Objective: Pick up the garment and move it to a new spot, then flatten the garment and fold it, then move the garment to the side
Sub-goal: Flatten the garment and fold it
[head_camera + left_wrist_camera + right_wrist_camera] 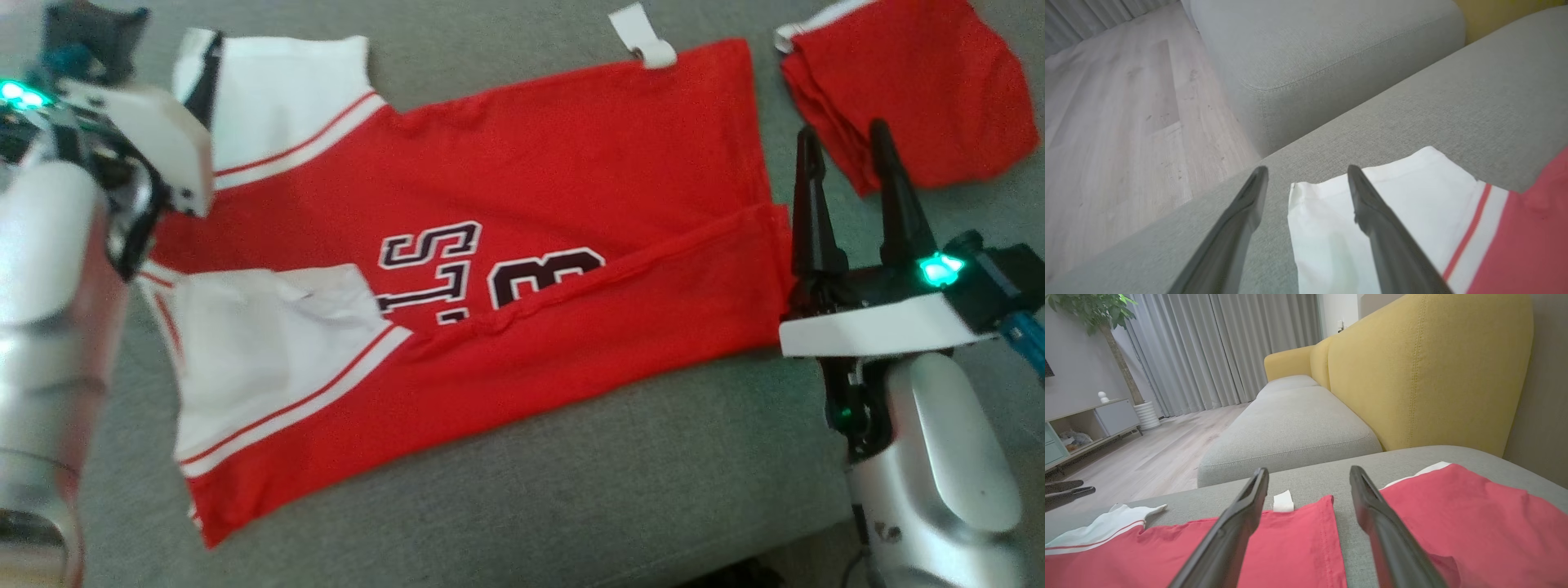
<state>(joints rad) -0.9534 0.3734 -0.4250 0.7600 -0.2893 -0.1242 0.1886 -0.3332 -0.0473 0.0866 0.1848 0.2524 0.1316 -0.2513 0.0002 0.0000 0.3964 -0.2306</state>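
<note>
The garment (571, 163), a red jersey with white sleeves and black-and-white lettering, lies spread on the grey sofa seat (571, 490). Its near long edge is folded up over part of the lettering, and one white sleeve (269, 359) lies folded inward. My right gripper (843, 131) stands open just beyond the garment's right hem, fingers apart over bare cushion, nothing between them. The right wrist view has that hem (1298, 547) under the gripper (1308, 471). My left gripper (1306, 175) is open above the corner of the far white sleeve (1404, 212), holding nothing.
A second red cloth (906, 90) lies folded at the far right, close to my right fingers. A white tag (645, 37) sticks out at the garment's far edge. The yellow backrest (1429, 367) rises behind; another grey seat (1323, 49) and wooden floor (1106, 122) lie to the left.
</note>
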